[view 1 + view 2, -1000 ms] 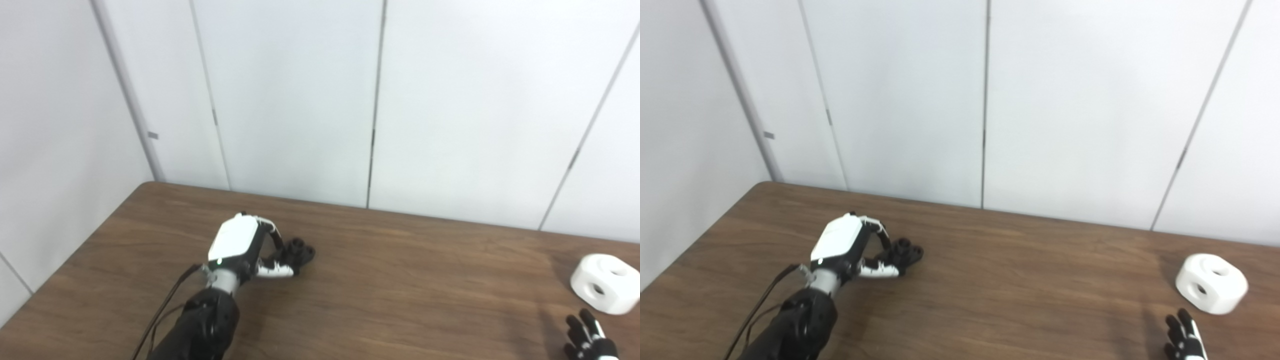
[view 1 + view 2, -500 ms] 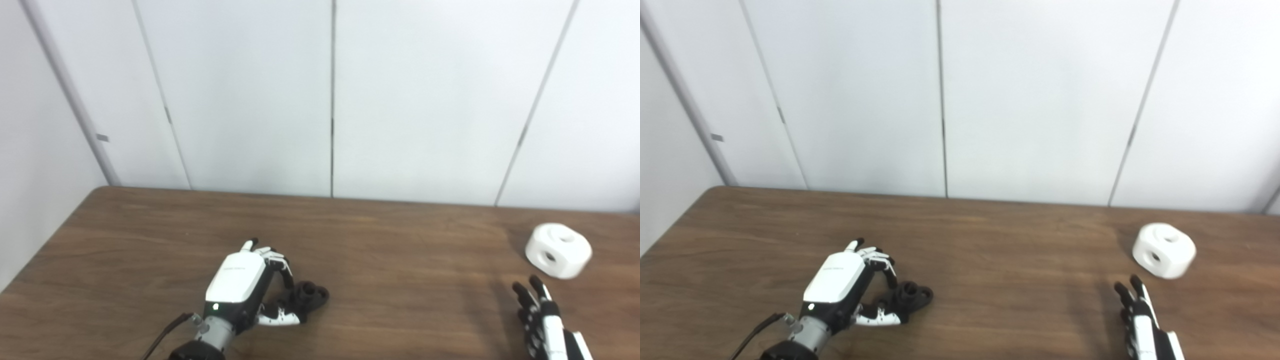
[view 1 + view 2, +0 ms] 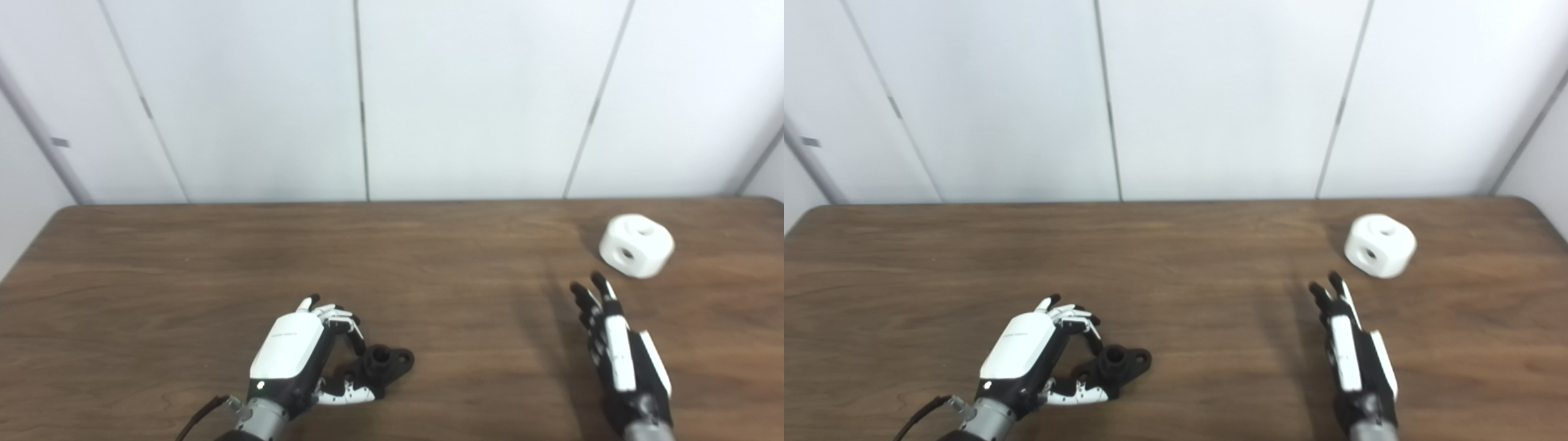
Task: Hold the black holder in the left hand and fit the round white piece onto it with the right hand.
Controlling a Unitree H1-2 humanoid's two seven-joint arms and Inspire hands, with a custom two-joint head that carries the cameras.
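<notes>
The black holder (image 3: 384,362) lies on the brown table (image 3: 184,257), front and left of centre. My left hand (image 3: 294,352) curls over its left end, with the fingers (image 3: 343,321) above and the thumb (image 3: 343,395) below, pinching it. The round white piece (image 3: 637,245), which has holes in its faces, sits at the back right of the table. My right hand (image 3: 618,343) is open and edge-up with straight fingers. It is a short way in front of and left of the white piece, not touching it.
White wall panels (image 3: 465,98) rise right behind the table's far edge. The table's right rear corner (image 3: 1528,202) is close to the white piece. A cable (image 3: 199,416) trails from my left wrist.
The camera has swung right and down, so the whole picture shifted. My right hand has come up into view toward the white piece. The left hand stays curled on the holder.
</notes>
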